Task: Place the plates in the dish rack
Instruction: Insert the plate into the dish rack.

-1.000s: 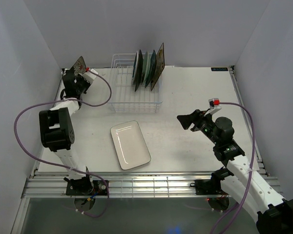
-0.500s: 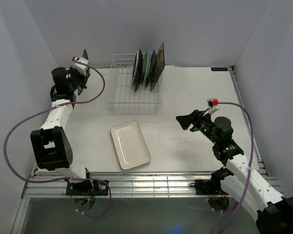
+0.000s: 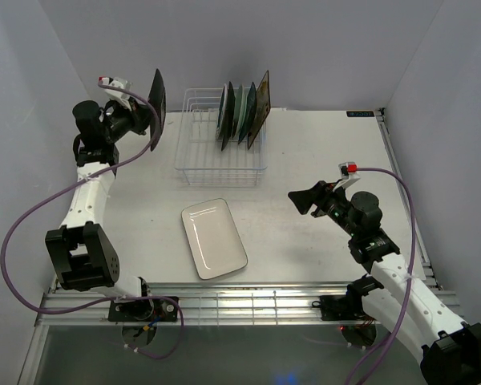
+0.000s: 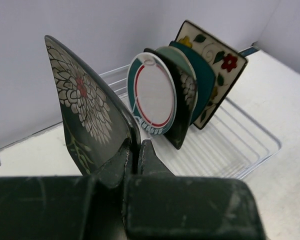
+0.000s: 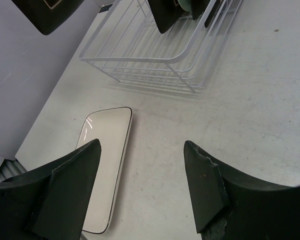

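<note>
My left gripper [image 3: 144, 122] is shut on the lower edge of a dark square floral plate [image 3: 155, 108], held upright in the air just left of the white wire dish rack [image 3: 196, 156]. In the left wrist view the fingertips [image 4: 135, 148] pinch that plate [image 4: 85, 107], with the rack [image 4: 240, 147] beyond. Several plates [image 3: 242, 112] stand in the rack's right half, a round white green-rimmed one [image 4: 151, 95] nearest and a cream floral one [image 4: 215, 65] farthest. A white rectangular plate [image 3: 214, 238] lies flat on the table. My right gripper [image 3: 305, 198] hovers open and empty to its right.
The rack's left slots [image 3: 194, 104] hold nothing. In the right wrist view the open gripper [image 5: 141, 145] frames bare table, with the rectangular plate [image 5: 102, 160] at lower left and the rack [image 5: 140, 55] ahead. Grey walls close in on the left, back and right.
My left arm has risen and swung right, carrying the dark floral plate from the far left corner up beside the rack. The right arm has barely moved.
</note>
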Robot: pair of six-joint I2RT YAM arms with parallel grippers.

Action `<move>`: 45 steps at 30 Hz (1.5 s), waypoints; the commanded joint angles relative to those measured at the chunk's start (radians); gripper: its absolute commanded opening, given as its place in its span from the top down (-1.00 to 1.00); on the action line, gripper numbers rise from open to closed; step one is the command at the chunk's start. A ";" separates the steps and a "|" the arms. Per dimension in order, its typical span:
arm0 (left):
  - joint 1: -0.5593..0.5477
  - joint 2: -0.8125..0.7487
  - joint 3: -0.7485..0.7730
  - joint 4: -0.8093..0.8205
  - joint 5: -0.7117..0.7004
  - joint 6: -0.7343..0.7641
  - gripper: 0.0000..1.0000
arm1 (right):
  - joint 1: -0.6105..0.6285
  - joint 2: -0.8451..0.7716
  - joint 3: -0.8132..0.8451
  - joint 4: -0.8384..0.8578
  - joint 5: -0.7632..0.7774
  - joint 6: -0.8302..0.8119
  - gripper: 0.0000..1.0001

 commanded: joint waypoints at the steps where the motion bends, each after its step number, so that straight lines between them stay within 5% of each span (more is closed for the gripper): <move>1: 0.001 -0.086 0.066 0.225 0.083 -0.159 1.00 | 0.005 0.005 0.026 0.047 -0.026 -0.010 -0.46; 10: -0.028 -0.037 0.054 0.489 0.029 -0.394 1.00 | 0.005 0.001 0.017 0.057 -0.023 -0.002 -0.46; 27: -0.222 0.196 0.057 0.812 -0.282 -0.469 1.00 | 0.005 -0.015 0.008 0.058 -0.022 0.024 -0.45; 45: -0.280 0.489 0.054 1.154 -0.301 -0.452 1.00 | 0.006 -0.090 0.017 -0.008 0.007 0.034 -0.43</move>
